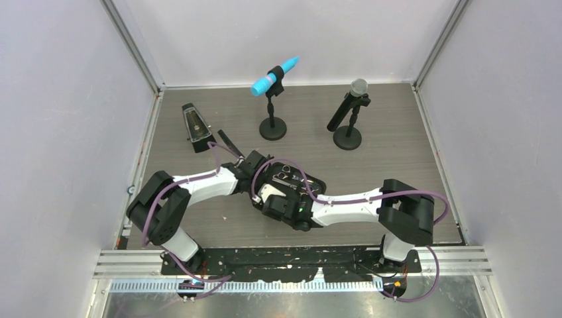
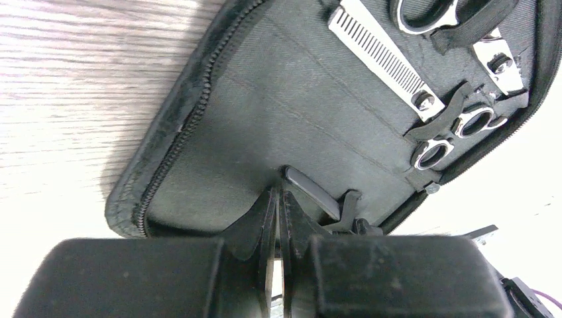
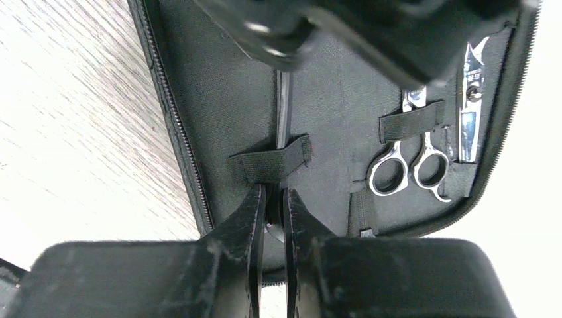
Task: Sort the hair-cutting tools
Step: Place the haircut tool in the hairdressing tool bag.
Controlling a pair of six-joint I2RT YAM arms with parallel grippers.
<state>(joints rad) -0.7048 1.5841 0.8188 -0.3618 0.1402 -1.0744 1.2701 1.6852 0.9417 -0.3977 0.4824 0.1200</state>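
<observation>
Two grippers meet over the open zip case (image 2: 219,165) at mid-table.

Left gripper (image 2: 277,199) has its fingers pressed together, tips on the case lining just beside a thin black hair clip (image 3: 283,112). Right gripper (image 3: 272,199) pinches that clip's near end below an elastic strap (image 3: 272,162). Silver scissors (image 3: 404,173) sit strapped in the case; a long black comb (image 1: 226,140) lies on the table near the metronome (image 1: 196,126).
</observation>
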